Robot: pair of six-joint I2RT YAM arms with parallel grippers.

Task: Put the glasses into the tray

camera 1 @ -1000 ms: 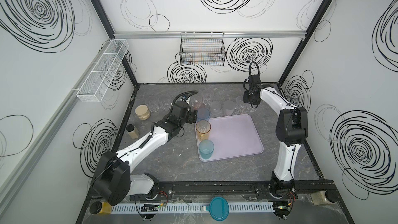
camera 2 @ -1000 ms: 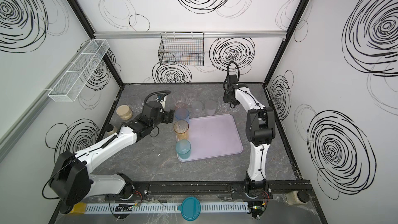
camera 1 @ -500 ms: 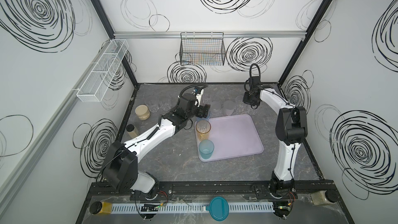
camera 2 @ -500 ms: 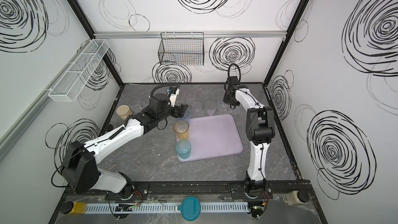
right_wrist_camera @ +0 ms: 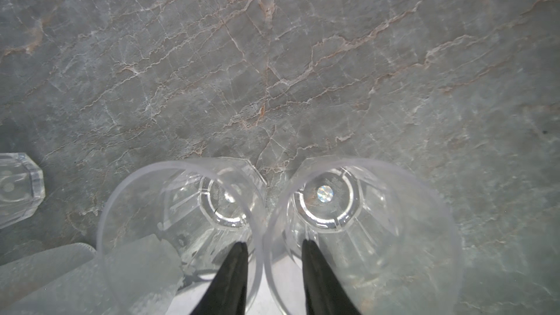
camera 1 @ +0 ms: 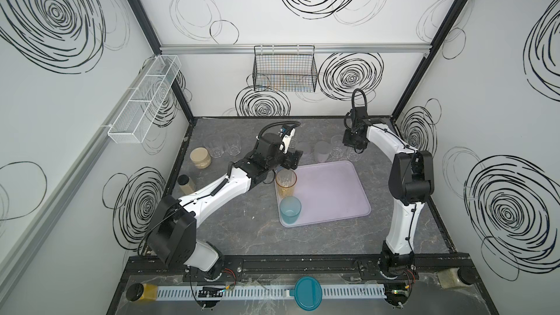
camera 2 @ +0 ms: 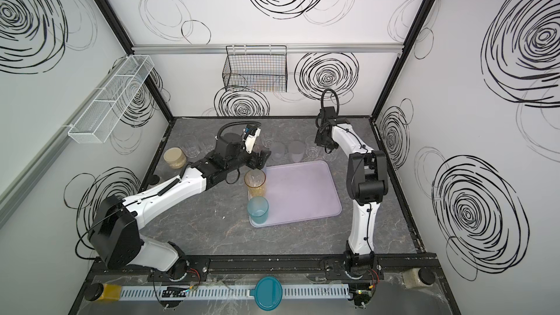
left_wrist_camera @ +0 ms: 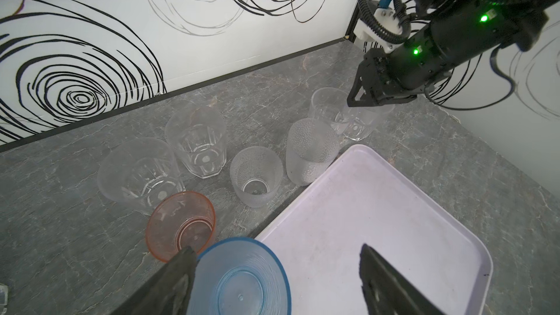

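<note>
The lilac tray (camera 1: pixel 333 189) lies mid-table with an amber glass (camera 1: pixel 285 181) and a teal glass (camera 1: pixel 290 210) on its left edge. My left gripper (left_wrist_camera: pixel 275 256) hangs open over the tray's far left corner. A blue glass (left_wrist_camera: pixel 239 280) stands below its jaws. Pink (left_wrist_camera: pixel 181 225), clear (left_wrist_camera: pixel 197 140) and frosted (left_wrist_camera: pixel 310 150) glasses stand behind the tray. My right gripper (right_wrist_camera: pixel 275 243) is open, one fingertip inside each of two touching clear glasses (right_wrist_camera: pixel 181 207) (right_wrist_camera: pixel 363 216), straddling their walls.
Two more clear glasses (camera 1: pixel 213 146) (camera 1: pixel 233 145) stand at the back left beside a lidded beige jar (camera 1: pixel 200 157) and a smaller jar (camera 1: pixel 186 183). A wire basket (camera 1: pixel 285 69) hangs on the back wall. A teal lid (camera 1: pixel 308 293) lies on the front rail.
My left arm has swung right, bringing its open gripper from left of the blue glass to over it at the tray's corner. The right arm has hardly moved.
</note>
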